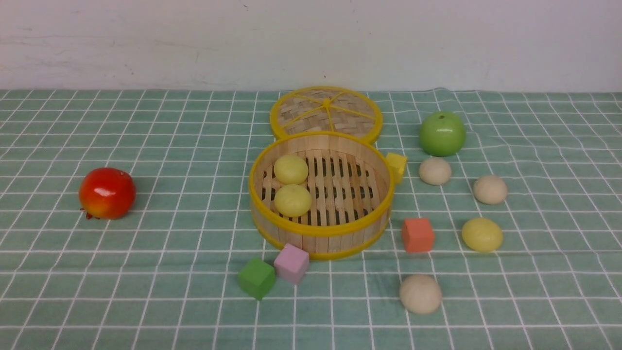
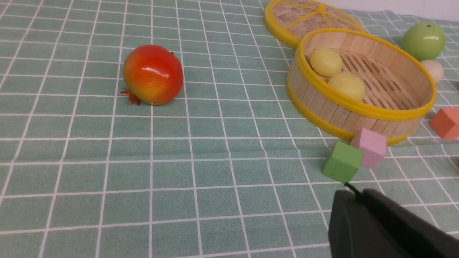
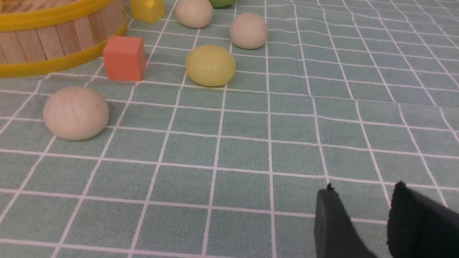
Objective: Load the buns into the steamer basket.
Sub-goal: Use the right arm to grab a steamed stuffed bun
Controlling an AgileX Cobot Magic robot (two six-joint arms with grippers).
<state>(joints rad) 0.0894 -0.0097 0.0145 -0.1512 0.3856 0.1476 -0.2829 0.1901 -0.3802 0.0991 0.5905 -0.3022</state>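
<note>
a: left gripper (image 2: 358,196) first: fingers pressed together, no gap showing, nothing between them, well up over the near part of the cloth (image 1: 146,301). right gripper (image 3: 364,188)?

b: fingers apart, cloth showing through the gap, empty, lower down near the cloth's near edge.

a: and the steamer basket (image 1: 320,229)?

b: upright in the middle of the cloth. inside, on the slats by the left wall, far yellow bun (image 1: 290,169) and near yellow bun (image 1: 292,200), one just behind the other.

a: other buns?

b: four out on the cloth, all right of the basket. first beige bun (image 1: 435,170) near the basket's right side, second beige bun (image 1: 490,189) further right, third yellow bun (image 1: 481,235) nearer, third beige bun (image 1: 420,293) closest to the near edge.

a: around the basket?

b: yellow cube (image 1: 397,165) against its right wall, pink cube (image 1: 291,263) against its near wall, green cube (image 1: 256,278) touching the pink one, orange cube (image 1: 417,235) just right. lid (image 1: 325,109) flat behind, green apple (image 1: 442,133) right of the lid, pomegranate (image 1: 107,192) well apart toward the left edge.
</note>
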